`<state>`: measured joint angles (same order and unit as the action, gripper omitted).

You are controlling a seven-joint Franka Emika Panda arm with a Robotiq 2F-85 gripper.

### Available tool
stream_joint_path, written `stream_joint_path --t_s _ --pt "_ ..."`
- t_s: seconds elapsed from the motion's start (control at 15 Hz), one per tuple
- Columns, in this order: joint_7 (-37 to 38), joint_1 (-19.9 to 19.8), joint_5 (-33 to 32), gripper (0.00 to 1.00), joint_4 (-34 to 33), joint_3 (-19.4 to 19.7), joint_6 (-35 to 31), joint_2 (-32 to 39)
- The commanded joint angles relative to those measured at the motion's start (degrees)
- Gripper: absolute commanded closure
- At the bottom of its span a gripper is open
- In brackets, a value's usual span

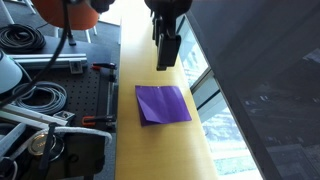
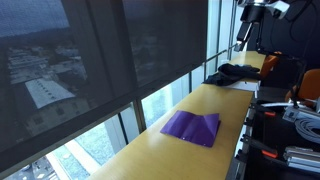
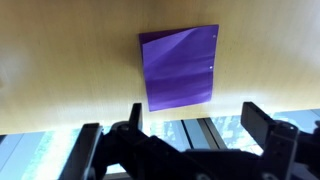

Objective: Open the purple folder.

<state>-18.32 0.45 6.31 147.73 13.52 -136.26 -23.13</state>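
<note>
The purple folder (image 1: 162, 104) lies flat and closed on the long yellow wooden table (image 1: 150, 150). It also shows in an exterior view (image 2: 192, 127) and in the wrist view (image 3: 179, 67), with creases across its cover. My gripper (image 1: 167, 52) hangs well above the table, beyond the folder's far edge, and touches nothing. In the wrist view its two black fingers (image 3: 190, 122) stand wide apart with only table and window between them. It is open and empty.
A large window with a dark mesh blind (image 2: 90, 60) runs along one long side of the table. A black bundle (image 2: 232, 73) lies at the table's far end. Cables, clamps and equipment (image 1: 40, 100) crowd the bench on the other side.
</note>
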Motion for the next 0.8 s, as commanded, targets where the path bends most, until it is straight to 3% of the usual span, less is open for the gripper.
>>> stream_joint_path --t_s 0.0,0.4,0.73 --pt "0.2 1.5 6.0 0.0 -2.6 -0.5 -7.3 11.5" --pt "-3.6 -1.5 14.9 0.0 -5.4 -2.0 -13.2 27.5" --pt "-11.7 -7.9 20.0 0.0 -10.5 -7.2 -12.6 38.1"
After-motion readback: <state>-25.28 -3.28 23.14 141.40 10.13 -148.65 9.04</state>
